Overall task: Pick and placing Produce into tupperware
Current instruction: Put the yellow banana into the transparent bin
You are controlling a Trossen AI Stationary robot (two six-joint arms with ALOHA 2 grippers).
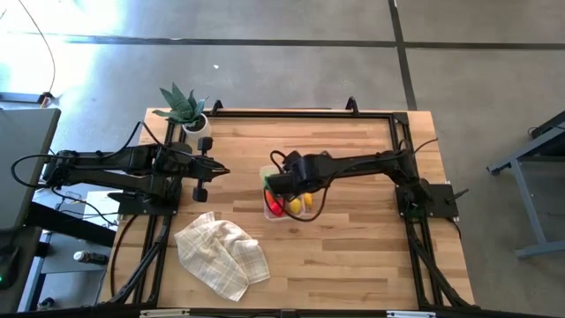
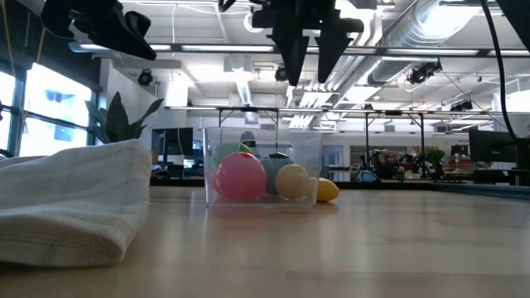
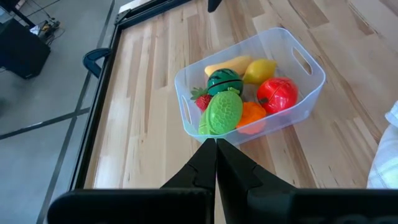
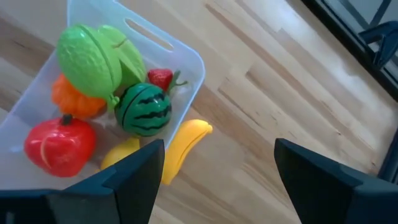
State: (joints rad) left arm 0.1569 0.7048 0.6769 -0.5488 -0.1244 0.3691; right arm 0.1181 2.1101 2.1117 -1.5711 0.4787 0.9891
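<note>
Item count: one clear tub (image 3: 298, 106); eight produce pieces (image 3: 249, 99); one cloth (image 1: 221, 254); one potted plant (image 1: 187, 110); two claws.

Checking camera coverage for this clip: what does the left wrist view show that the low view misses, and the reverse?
Only the left wrist view: the tub's contents from above, namely watermelon, strawberry, orange and the big green fruit; also the shut left claw. Only the low view: the plant and the right claw open above the tub. Both: the tub, the red fruit, the lemon, the banana and the folded cloth.
</note>
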